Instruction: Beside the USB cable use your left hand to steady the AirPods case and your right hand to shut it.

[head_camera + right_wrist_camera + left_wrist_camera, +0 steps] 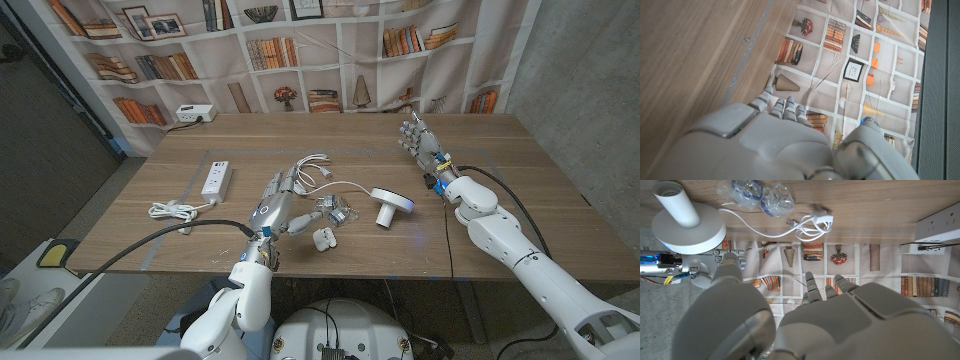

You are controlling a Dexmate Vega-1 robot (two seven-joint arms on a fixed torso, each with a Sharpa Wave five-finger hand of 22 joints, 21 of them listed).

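Your left robot hand (278, 205) hovers spread just left of the open AirPods case (323, 238), near the USB cable (318, 172). Your right robot hand (421, 140) stands spread, far right.

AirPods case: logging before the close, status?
Left hand open, beside case. Right hand open, far back. AirPods case open, untouched. Plastic bag close behind it.

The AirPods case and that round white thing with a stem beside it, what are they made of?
The AirPods case looks like glossy white plastic: smooth, with a faint sheen, though it is small here. The round white object seems matte white plastic or painted metal, evenly coloured and seamless; I cannot tell which. The crinkled bag next to them is clear plastic film, since it catches glints.
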